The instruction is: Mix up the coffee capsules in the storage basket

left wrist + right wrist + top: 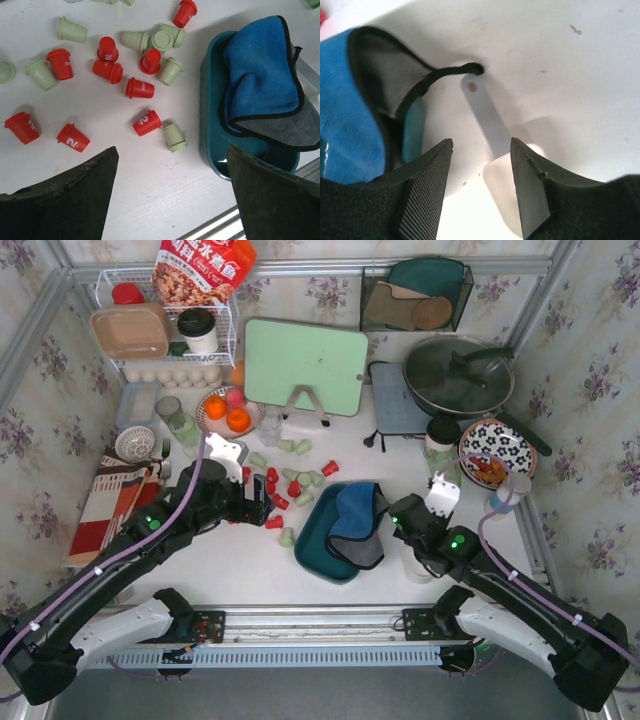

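1. As I judge it, the loading step has not started. The coffee capsules (141, 88), red and pale green, lie scattered mid-worktop just left of the storage basket (210, 125), most of them tipped over.
2. The basket sits toward the near edge with a blue cloth (260, 60) bunched inside; I see no capsule in it.
3. The left gripper (171, 165) hangs spread wide over the capsules and is empty. The right gripper (481, 142), beside the cloth, has its jaws apart and holds nothing.
4. Next, the right gripper likely needs to close on the cloth and take it out of the basket.

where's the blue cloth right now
In the top view the blue cloth sits right of centre, draped over the right side of the teal basket, capsules scattered to its left.
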Robot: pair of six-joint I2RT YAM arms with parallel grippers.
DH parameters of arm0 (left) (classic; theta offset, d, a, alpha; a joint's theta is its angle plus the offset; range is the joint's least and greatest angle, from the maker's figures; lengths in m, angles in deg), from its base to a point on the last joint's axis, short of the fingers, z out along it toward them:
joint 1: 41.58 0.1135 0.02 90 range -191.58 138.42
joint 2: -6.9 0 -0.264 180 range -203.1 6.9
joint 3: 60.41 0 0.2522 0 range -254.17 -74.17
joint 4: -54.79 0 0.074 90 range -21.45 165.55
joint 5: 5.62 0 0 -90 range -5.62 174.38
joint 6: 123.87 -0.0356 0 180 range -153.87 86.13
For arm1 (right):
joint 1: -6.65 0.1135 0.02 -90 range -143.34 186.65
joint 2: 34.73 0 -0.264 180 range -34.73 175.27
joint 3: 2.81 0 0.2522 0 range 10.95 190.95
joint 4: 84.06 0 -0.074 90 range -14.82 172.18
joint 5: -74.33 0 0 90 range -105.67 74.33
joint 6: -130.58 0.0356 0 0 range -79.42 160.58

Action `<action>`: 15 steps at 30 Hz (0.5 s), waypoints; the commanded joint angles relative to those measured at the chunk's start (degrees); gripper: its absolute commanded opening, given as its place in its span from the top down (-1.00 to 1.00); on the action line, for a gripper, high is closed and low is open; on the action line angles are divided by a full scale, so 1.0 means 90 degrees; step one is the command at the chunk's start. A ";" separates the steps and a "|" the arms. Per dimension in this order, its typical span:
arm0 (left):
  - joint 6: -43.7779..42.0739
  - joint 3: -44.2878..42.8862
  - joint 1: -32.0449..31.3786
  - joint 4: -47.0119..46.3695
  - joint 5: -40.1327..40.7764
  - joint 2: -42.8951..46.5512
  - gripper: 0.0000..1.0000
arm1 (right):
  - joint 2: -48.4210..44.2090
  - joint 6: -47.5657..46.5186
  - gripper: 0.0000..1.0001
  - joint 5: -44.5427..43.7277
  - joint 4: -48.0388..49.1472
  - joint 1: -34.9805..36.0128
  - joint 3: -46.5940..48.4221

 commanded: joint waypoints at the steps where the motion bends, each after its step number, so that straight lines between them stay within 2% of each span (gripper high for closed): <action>1: -0.0295 -0.0092 -0.0103 -0.0182 0.0257 0.0084 -0.83 | -0.0182 0.0136 -0.17 0.0287 0.0476 -0.0776 -0.0258; 5: -0.0301 -0.0051 -0.0123 -0.0224 0.0260 0.0249 -0.84 | 0.0508 -0.0364 -0.20 0.0526 0.0701 -0.1260 -0.0192; 8: -0.0291 0.0114 -0.0129 -0.0272 0.0120 0.0505 -0.84 | 0.1372 -0.0820 -0.25 0.0916 0.0911 -0.1377 -0.0095; 12: -0.0094 0.0398 -0.0134 -0.0291 0.0153 0.0928 -0.85 | 0.2353 -0.1331 -0.44 0.1406 0.0989 -0.1475 0.0169; 15: 0.0098 0.0568 -0.0133 -0.0352 0.0005 0.1322 -0.86 | 0.2795 -0.1509 -0.44 0.1620 0.1022 -0.1511 0.0288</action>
